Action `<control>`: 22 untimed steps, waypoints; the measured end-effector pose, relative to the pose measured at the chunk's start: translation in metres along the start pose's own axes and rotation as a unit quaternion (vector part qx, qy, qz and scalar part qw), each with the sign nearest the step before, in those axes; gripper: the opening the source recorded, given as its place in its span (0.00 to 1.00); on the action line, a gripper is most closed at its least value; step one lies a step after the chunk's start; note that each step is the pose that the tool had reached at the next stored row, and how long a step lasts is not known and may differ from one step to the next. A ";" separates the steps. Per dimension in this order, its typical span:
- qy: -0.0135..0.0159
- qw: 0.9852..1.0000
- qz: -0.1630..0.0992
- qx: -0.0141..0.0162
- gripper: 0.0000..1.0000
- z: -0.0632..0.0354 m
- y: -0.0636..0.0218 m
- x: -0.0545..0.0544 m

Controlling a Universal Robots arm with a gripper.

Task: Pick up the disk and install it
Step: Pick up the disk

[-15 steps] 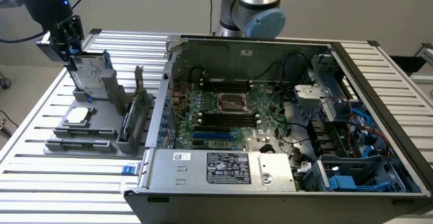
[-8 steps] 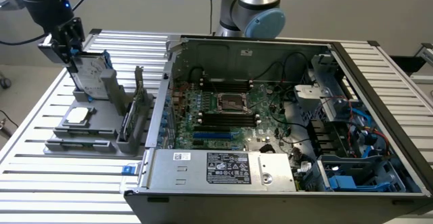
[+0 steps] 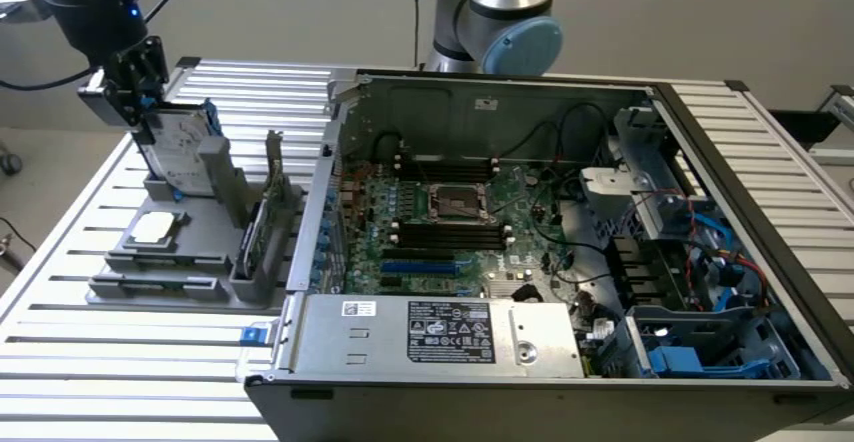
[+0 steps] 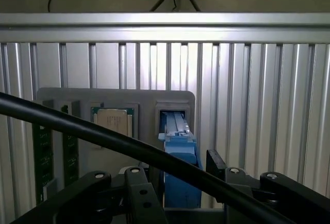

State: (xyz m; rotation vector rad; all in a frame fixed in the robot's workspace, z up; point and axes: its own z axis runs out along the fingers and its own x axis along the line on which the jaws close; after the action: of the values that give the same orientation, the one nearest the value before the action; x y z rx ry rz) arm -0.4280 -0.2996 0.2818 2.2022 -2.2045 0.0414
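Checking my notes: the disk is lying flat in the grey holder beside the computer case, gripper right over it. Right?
No. The disk is not lying flat; it stands on edge in the grey holder beside the computer case, gripper right over it. The exterior view shows this.

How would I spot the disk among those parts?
Left of the open computer case in the exterior view sits a grey holder tray. At its far end the disk stands on edge: a silver slab in a blue frame, bulkier than the flat square chip and thin memory sticks.
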 end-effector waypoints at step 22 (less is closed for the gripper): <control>0.000 1.000 0.004 0.000 0.54 0.0021 0.0022 0.000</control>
State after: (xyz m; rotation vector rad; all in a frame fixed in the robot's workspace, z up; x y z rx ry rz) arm -0.4302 -0.2995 0.2797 2.1923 -2.2142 0.0412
